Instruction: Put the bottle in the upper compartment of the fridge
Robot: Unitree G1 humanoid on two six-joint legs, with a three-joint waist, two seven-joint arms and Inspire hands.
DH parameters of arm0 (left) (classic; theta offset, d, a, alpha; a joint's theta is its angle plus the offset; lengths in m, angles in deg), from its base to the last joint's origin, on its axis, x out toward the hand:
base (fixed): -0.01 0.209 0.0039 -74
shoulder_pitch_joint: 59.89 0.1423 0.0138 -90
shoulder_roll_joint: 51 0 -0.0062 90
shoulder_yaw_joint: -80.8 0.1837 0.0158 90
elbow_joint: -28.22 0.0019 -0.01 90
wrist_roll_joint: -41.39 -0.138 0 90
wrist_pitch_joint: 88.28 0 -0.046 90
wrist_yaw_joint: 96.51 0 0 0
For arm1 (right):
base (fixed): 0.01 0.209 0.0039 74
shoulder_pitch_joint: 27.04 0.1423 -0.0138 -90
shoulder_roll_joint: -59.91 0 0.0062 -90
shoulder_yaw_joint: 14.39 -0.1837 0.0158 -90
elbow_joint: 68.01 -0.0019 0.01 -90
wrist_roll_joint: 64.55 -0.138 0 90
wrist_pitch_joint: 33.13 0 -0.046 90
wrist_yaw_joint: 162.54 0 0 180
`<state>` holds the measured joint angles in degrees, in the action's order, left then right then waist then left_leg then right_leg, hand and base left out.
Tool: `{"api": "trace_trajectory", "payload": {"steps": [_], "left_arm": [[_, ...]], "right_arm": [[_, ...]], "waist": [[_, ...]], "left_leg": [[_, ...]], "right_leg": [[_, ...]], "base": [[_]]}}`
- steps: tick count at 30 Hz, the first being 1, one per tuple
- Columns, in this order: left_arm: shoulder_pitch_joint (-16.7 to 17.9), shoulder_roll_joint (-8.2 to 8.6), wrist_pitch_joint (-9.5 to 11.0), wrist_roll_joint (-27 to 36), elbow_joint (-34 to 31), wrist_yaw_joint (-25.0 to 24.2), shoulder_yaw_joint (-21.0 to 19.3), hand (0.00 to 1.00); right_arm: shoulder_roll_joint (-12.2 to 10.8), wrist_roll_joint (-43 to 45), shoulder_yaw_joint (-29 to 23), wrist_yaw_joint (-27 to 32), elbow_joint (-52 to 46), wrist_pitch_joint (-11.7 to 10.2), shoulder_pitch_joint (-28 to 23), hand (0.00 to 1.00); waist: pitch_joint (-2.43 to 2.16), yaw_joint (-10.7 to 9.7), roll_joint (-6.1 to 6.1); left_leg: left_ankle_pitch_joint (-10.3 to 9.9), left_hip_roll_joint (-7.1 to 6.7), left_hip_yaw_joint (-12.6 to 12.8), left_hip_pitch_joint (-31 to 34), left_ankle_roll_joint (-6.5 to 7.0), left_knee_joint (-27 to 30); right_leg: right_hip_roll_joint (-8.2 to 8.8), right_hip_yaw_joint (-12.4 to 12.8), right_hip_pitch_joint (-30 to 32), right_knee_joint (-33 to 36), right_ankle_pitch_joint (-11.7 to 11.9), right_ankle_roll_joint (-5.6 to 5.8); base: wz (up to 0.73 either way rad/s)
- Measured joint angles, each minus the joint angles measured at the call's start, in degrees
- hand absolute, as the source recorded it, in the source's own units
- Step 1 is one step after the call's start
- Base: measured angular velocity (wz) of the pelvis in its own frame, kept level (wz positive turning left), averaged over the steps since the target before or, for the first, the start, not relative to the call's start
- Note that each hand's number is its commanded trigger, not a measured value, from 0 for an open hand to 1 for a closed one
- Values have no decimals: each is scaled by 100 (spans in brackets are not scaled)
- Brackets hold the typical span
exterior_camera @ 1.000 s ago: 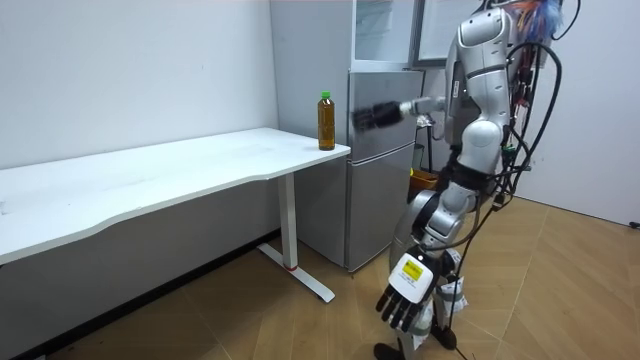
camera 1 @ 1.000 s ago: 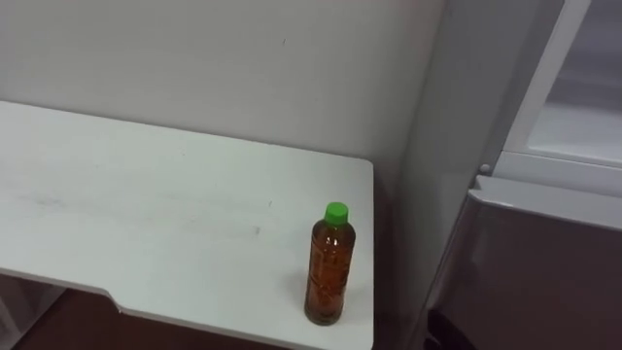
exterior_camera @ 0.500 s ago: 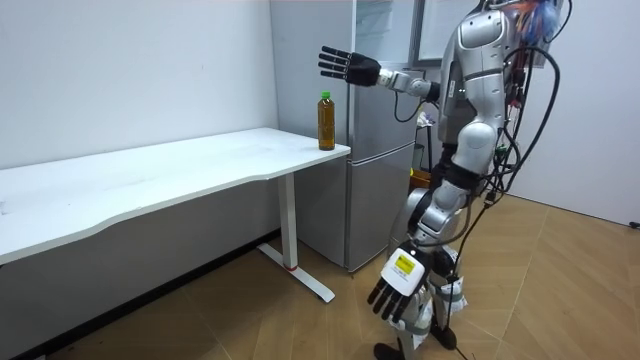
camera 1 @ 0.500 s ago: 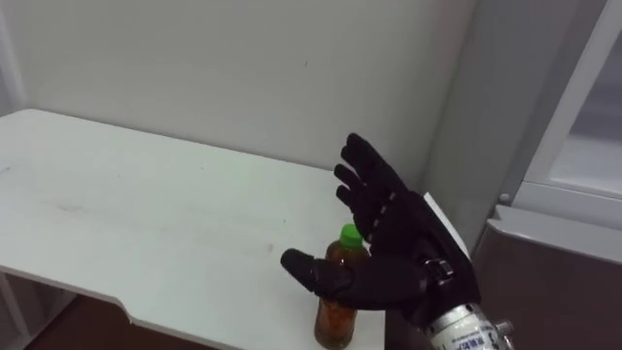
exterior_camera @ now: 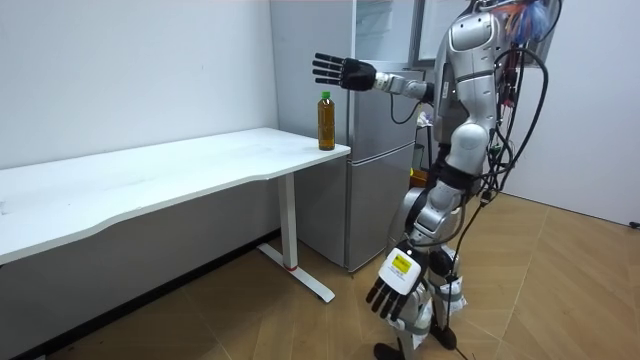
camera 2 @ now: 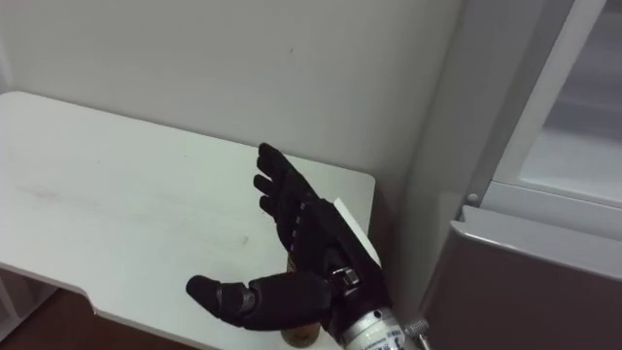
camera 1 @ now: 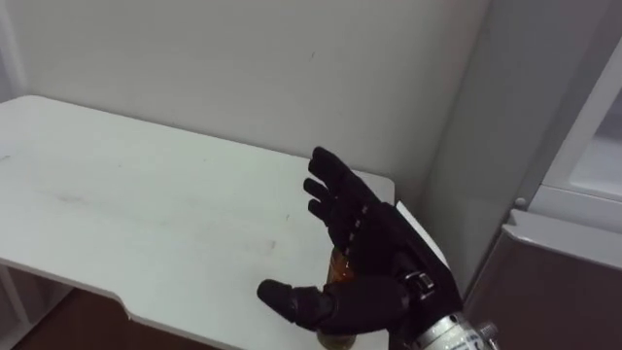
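Bottle [exterior_camera: 325, 121] stands upright at the worktop's [exterior_camera: 200, 160] right end. Right robot hand [camera 1: 364, 262] hovers above that end, fingers spread, empty. Left robot hand [exterior_camera: 398, 291] hangs below worktop level, relaxed. Judged rigid, smooth, liquid-heavy: grip mid-body.

The right hand [camera 1: 374, 262] hovers over the near right corner of the white table [camera 1: 146, 204], fingers straight and spread, thumb stretched out sideways. The bottle [camera 1: 336, 266] stands on that same corner, behind the hand (just a sliver of amber shows between thumb and fingers). The grey fridge [camera 1: 554, 282] stands just beside the table's right edge.
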<state>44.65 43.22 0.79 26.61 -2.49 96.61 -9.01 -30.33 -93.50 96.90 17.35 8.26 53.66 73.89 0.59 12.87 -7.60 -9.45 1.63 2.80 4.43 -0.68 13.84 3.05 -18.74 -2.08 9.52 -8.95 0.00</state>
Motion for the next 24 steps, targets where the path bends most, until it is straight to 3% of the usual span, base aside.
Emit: {"api": "trace_trajectory", "payload": {"steps": [7,15,24], "left_arm": [[16,17,-3,3,38,-9,-1,0],[103,85,-3,2,34,2,-1,0],[145,85,-6,3,40,-34,1,0]], "right_arm": [[0,-22,-24,98,-3,-1,-5,0],[-5,66,-244,577,-34,-108,-5,0],[-4,509,-514,991,-33,-239,16,0]], "waist": [[-4,-1,29],[-65,-18,172],[-46,-14,123]], "left_leg": [[-5,4,0,-9,5,82],[-11,4,1,-26,11,56],[-6,-3,6,-116,7,-18]], "right_leg": [[-1,-2,7,12,1,-1],[1,4,4,10,1,3],[11,-29,-92,8,-8,12]], "base": [[0],[0],[0]]}}
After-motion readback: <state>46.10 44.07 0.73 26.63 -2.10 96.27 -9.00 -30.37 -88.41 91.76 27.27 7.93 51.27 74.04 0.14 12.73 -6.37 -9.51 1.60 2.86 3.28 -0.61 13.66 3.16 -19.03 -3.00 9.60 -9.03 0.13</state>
